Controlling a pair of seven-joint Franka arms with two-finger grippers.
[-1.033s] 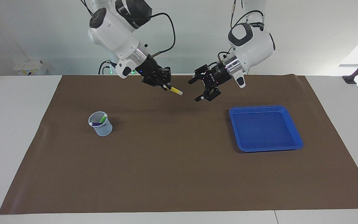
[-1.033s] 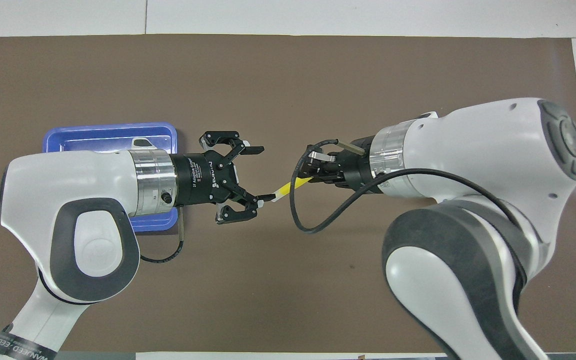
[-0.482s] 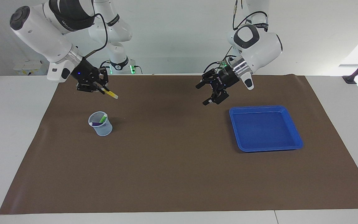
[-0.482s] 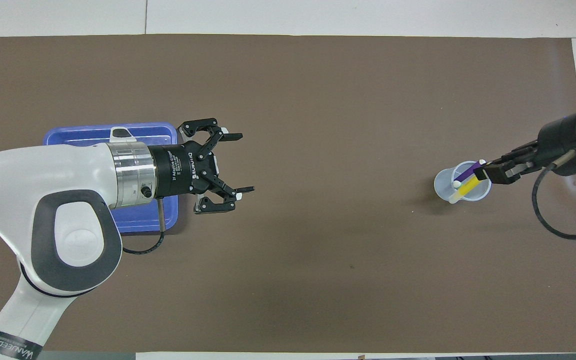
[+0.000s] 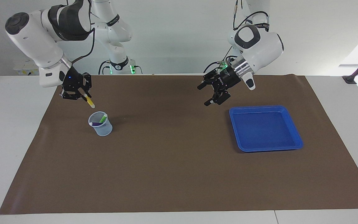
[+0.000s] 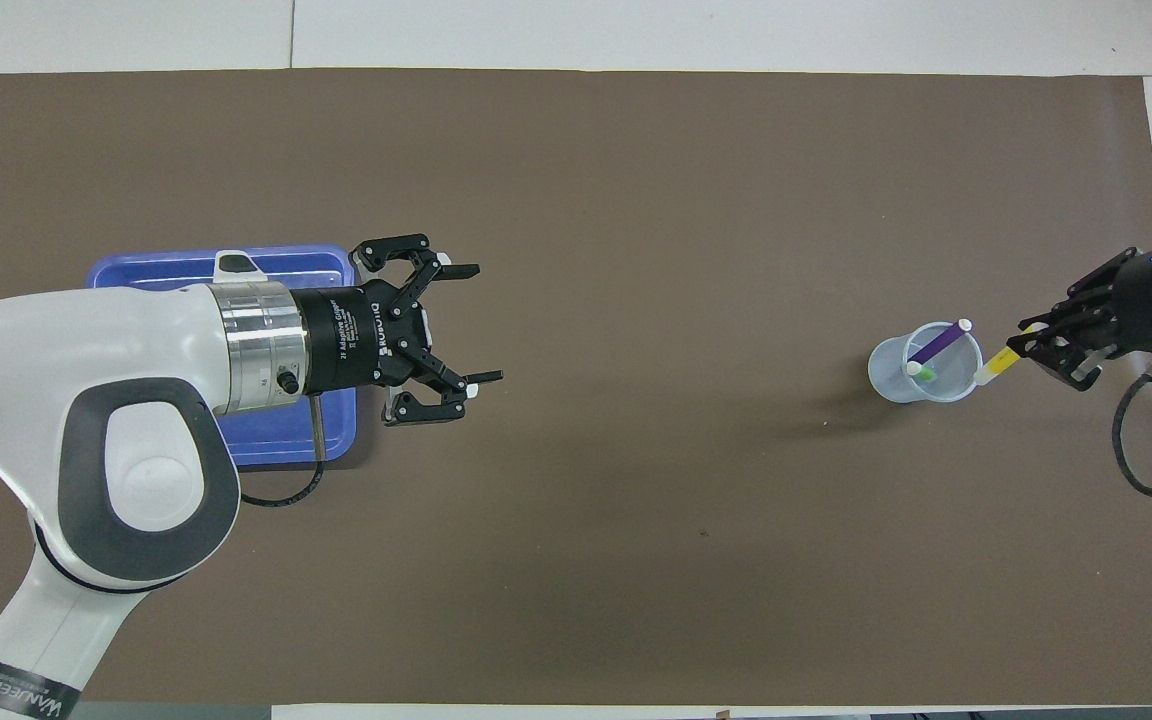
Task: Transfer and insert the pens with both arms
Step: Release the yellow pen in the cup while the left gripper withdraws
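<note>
My right gripper (image 5: 83, 95) (image 6: 1032, 347) is shut on the yellow pen (image 5: 89, 102) (image 6: 996, 367). The pen slants down with its pale tip just above the rim of the pale blue cup (image 5: 100, 124) (image 6: 901, 375), on the cup's side toward the robots. A green pen (image 5: 103, 118) (image 6: 924, 374) and a purple pen (image 5: 96, 123) (image 6: 937, 343) lean inside the cup. My left gripper (image 5: 206, 94) (image 6: 482, 323) hangs open and holds nothing, over the mat beside the blue tray (image 5: 265, 128) (image 6: 186, 272).
A brown mat (image 5: 172, 161) covers most of the white table. The blue tray lies toward the left arm's end and holds nothing. My two white arms, with green lights (image 5: 117, 46) at their bases, stand at the robots' end of the table.
My right gripper carried the yellow pen from mid-table to the cup and tipped it steeper. My left gripper stayed open and drew back a little toward the tray.
</note>
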